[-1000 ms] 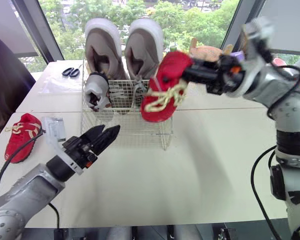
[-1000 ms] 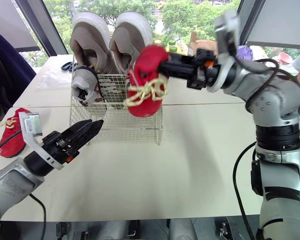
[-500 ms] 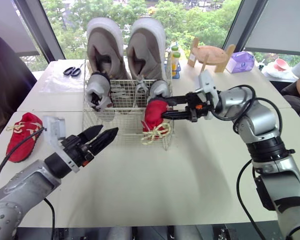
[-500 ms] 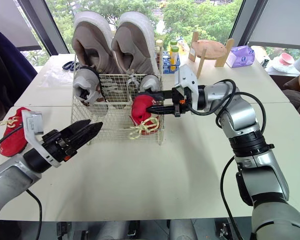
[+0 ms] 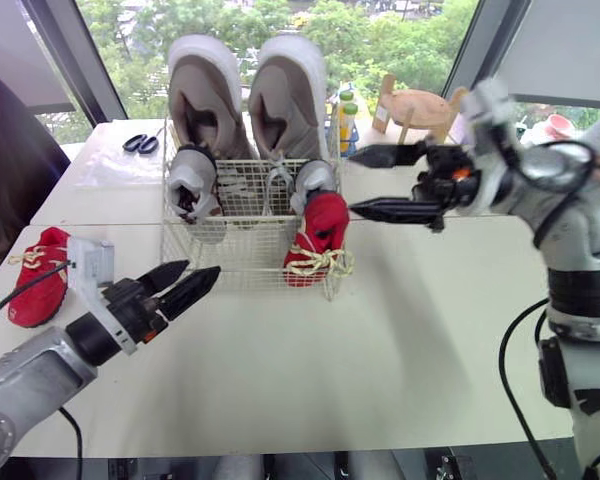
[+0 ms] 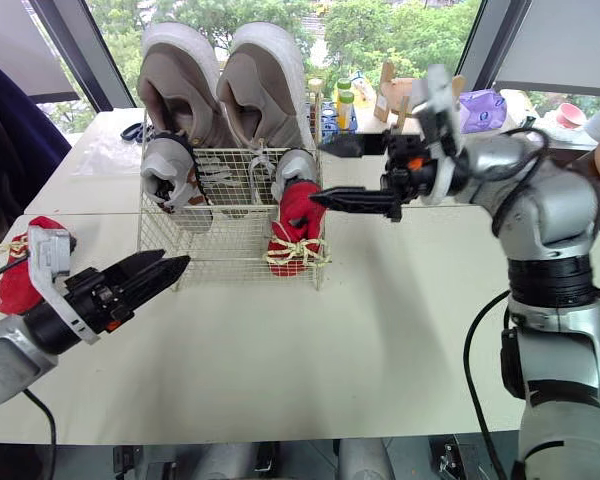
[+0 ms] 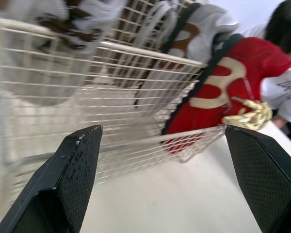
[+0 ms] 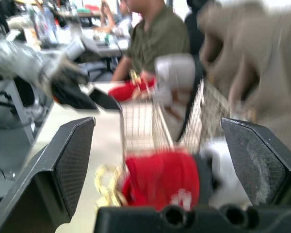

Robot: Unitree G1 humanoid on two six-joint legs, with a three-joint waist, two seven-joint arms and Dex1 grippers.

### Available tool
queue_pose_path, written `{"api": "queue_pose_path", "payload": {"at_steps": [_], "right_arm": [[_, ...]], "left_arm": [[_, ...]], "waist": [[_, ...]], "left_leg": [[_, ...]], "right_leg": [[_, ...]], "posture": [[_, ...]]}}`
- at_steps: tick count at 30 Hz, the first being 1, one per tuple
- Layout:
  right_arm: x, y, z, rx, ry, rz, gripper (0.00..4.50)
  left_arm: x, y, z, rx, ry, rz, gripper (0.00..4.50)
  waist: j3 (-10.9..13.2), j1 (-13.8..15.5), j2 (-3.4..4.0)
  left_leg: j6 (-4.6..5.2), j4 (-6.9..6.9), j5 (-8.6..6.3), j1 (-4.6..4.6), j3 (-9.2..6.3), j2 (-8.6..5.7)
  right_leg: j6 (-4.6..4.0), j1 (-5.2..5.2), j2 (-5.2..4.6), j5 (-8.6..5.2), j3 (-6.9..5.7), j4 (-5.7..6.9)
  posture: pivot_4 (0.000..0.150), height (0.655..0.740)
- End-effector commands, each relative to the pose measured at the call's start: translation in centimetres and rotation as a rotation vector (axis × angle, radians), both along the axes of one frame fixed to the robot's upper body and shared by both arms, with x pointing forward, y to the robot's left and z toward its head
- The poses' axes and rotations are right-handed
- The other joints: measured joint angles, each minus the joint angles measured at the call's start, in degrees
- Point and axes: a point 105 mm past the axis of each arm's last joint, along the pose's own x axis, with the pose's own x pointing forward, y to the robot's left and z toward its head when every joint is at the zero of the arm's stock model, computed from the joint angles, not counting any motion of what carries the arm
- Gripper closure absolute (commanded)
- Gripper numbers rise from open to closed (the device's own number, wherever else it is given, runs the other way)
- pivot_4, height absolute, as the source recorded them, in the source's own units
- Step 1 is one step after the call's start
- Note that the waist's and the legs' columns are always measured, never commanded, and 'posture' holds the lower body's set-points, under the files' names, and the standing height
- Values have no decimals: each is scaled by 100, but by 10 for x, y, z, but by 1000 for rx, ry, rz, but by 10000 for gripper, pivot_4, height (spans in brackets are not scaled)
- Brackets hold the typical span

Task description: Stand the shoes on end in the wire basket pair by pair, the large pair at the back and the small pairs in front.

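A red shoe [image 5: 320, 232] stands on end in the front right corner of the wire basket [image 5: 242, 262]. The right claw [image 5: 365, 182] hangs spread beside it. The left claw [image 5: 198, 272] is also spread, and its mate [image 5: 35, 275] lies on the tabletop [image 5: 380, 350].

Scissors [image 5: 141, 144] back-L on table [image 5: 380, 340]; bottles [image 5: 346, 112] & wooden rack [image 5: 417, 103] back-R.

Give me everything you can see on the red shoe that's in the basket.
Small and fabric-looking, the red shoe stands on end in the front right corner of the wire basket, right in front of a small grey shoe. Its cream laces bunch low and poke through the mesh. The right tool hangs open beside it, not touching.
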Motion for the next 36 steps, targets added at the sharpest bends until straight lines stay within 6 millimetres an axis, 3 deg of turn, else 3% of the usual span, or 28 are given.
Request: {"api": "queue_pose_path", "payload": {"at_steps": [1, 4, 8, 10, 14, 22, 26, 30, 33, 36], "right_arm": [[-16, -7, 33, 67, -68, 25, 2], [-27, 0, 32, 15, -65, 82, 2], [-37, 16, 15, -40, -23, 182, 2], [-33, 21, 3, -73, -11, 184, 2], [-35, 27, -20, -140, 7, 200, 2], [-37, 32, -29, -127, 20, 151, 2], [-40, 33, -22, -99, 7, 132, 2], [-48, 30, 3, -35, -37, 117, 2], [-51, 29, 15, 14, -48, 106, 0], [-48, 27, 16, 26, -44, 69, 0]], "left_arm": [[7, 33, 32, -17, -90, 124, 1840], [28, 86, 51, 53, -113, 385, 1840], [55, 161, 24, 225, 166, 736, 1840], [60, 177, 21, 265, 235, 790, 1840], [72, 176, 25, 262, 350, 732, 1840], [96, 203, 11, 391, 490, 771, 1840], [113, 210, -4, 408, 534, 743, 1840], [127, 214, -19, 431, 540, 721, 1840], [133, 211, -29, 432, 541, 707, 11001], [135, 212, -35, 456, 539, 723, 24926]], "waist": [[0, 1, 0], [0, 10, 0], [0, -4, 1], [-1, -19, -5], [13, 17, -36], [13, -5, -48], [12, 6, -52], [15, 14, -60], [11, 1, -71], [9, -3, -74]], "left_leg": [[-1, -3, 0, 0, 0, 0], [-1, -13, 1, -1, 0, 0], [0, -21, 2, 1, -1, -1], [0, -20, 3, 2, 4, -2], [0, -20, 3, -2, 12, -5], [-15, -21, 11, -5, 11, -10], [-22, -22, 16, -5, 14, -18], [-20, -17, 17, -6, 33, -21], [-19, -17, 16, -7, 29, -9], [-17, -17, 15, -5, 25, -2]], "right_leg": [[-2, -2, 0, -1, 0, -1], [-6, -9, 0, -3, -1, 0], [-7, -10, 7, -4, -4, 3], [-4, -12, 15, -3, -7, 8], [21, -15, 27, 10, -10, 12], [33, -17, 28, 17, -16, 14], [33, -20, 35, 17, -18, 22], [35, -17, 37, 18, -21, 23], [39, -19, 34, 20, -20, 22], [40, -19, 31, 20, -20, 21]], "posture": [[1500, 7400], [1500, 7400], [1500, 7400], [1500, 7400], [1500, 7400], [1500, 7400], [1500, 7400], [1500, 7400], [1500, 7400], [1500, 7400]]}}
